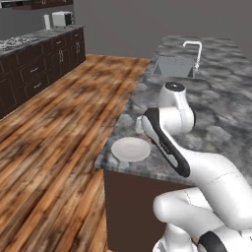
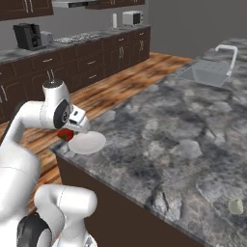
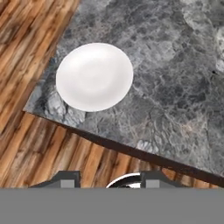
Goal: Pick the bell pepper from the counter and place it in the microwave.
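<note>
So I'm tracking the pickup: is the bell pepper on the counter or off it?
Off it. In the right base view the bell pepper hangs under the claw, beside the white plate, beyond the counter corner.

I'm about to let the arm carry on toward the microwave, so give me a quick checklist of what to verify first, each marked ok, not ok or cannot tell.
1. Bell pepper off the counter: ok, it shows red just under the gripper, above the counter's corner.
2. Firm grip on the bell pepper: cannot tell, the fingers are hidden behind the hand.
3. White plate left alone: ok, it lies flat near the counter's corner, nothing on it.
4. Arm above the counter edge: ok in the right base view.
5. Microwave open and reachable: cannot tell.
</note>
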Tool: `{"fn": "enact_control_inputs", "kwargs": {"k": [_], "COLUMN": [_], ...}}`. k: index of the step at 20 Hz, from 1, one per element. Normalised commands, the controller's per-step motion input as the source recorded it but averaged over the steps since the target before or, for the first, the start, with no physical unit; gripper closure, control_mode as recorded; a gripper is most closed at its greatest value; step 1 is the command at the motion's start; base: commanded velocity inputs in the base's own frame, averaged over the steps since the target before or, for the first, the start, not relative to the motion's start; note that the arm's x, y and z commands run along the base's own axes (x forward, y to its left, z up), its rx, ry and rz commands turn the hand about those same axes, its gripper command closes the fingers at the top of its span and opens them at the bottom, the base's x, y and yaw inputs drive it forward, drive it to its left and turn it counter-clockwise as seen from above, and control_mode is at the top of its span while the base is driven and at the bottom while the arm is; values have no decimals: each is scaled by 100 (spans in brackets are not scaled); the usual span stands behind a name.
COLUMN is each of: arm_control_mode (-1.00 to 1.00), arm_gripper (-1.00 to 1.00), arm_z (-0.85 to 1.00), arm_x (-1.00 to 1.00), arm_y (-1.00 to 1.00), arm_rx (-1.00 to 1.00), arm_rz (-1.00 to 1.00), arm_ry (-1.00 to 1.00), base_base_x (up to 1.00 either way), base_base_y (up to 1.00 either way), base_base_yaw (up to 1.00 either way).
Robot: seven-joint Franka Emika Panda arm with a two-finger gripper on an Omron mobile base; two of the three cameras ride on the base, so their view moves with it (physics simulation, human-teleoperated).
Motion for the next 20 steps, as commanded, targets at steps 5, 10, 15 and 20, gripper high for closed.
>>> {"fn": "enact_control_inputs", "kwargs": {"k": [5, 10, 15, 20], "arm_control_mode": [100, 100, 100, 100], "arm_gripper": [100, 100, 100, 100], "arm_z": [0, 0, 0, 0], "arm_x": [-10, 0, 0, 0], "arm_y": [-6, 0, 0, 0], "arm_rx": [1, 0, 0, 0], "arm_rz": [0, 0, 0, 0], "arm_ry": [0, 0, 0, 0], "base_base_x": [0, -18, -8, -7], "base_base_y": [0, 9, 35, 36], "base_base_yaw": [0, -44, -87, -87]}}
